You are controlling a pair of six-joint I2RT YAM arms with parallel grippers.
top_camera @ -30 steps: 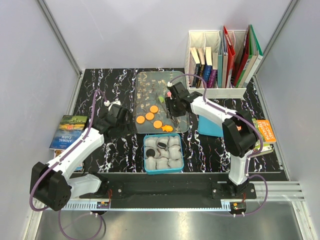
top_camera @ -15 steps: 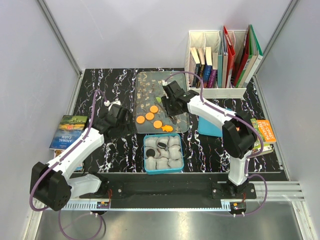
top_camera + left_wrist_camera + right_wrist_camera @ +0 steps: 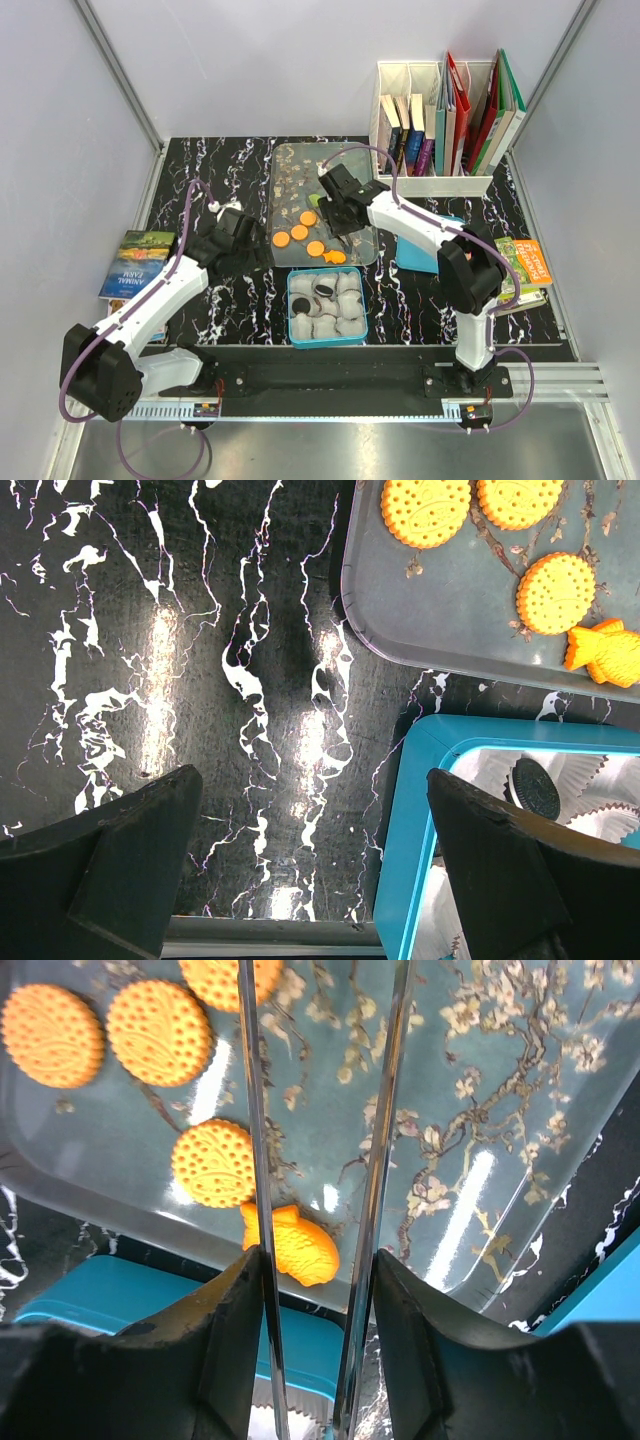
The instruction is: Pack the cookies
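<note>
I make it barely started: a couple of black cookies (image 3: 325, 291) sit in paper cups (image 3: 347, 306) inside the blue tin (image 3: 290, 300) at the near edge's middle. The orange cookies (image 3: 299, 232) lie on the glass tray (image 3: 298, 172) just beyond. My right gripper (image 3: 318, 1270) pinches tongs (image 3: 252, 1160), blades apart and carrying nothing I can see, above that tray. My left gripper (image 3: 312, 790) hangs spread left of the tin.
</note>
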